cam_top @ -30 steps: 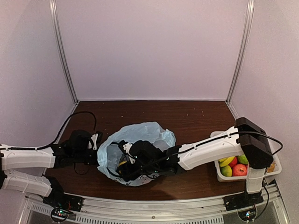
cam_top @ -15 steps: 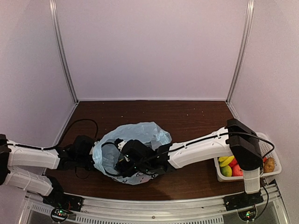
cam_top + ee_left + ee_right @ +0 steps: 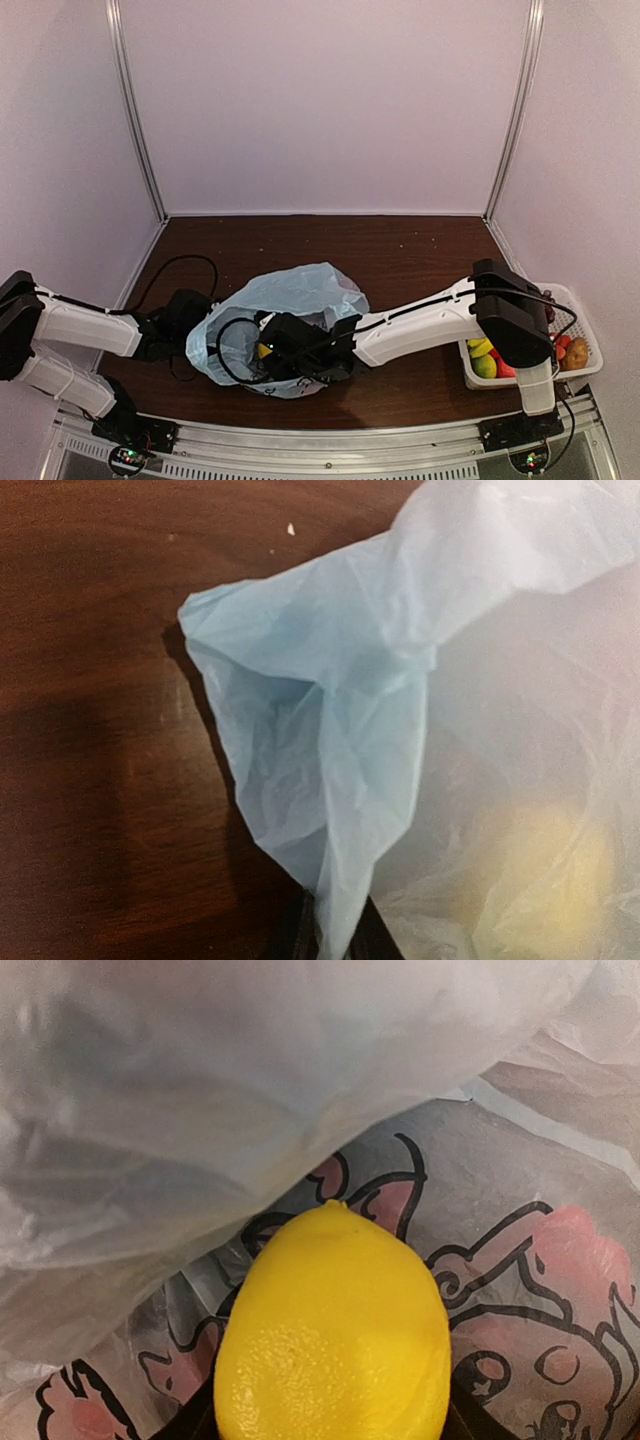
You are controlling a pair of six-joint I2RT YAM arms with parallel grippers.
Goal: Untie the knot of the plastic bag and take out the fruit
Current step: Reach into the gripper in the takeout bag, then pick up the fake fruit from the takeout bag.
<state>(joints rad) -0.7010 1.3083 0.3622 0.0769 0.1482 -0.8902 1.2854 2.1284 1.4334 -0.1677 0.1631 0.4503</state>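
On table [image 3: 420,250], bag [image 3: 300,290] had shifted left, mouth open. Left end effector [image 3: 335,935] had closed, clenched on the bag rim. Right end effector [image 3: 268,352], inside the bag, had narrowed onto lemon [image 3: 335,1340], grasping it. Release looked next.

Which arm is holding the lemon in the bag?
Right. The right gripper is inside the plastic bag with the lemon between its fingers; the left gripper only pinches the bag's edge.

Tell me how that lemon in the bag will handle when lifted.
The lemon looks firm and rounded, so it probably rolls if released. Its pebbled, glossy skin may slip. The plastic bag draped over it looks limp and could drag along.
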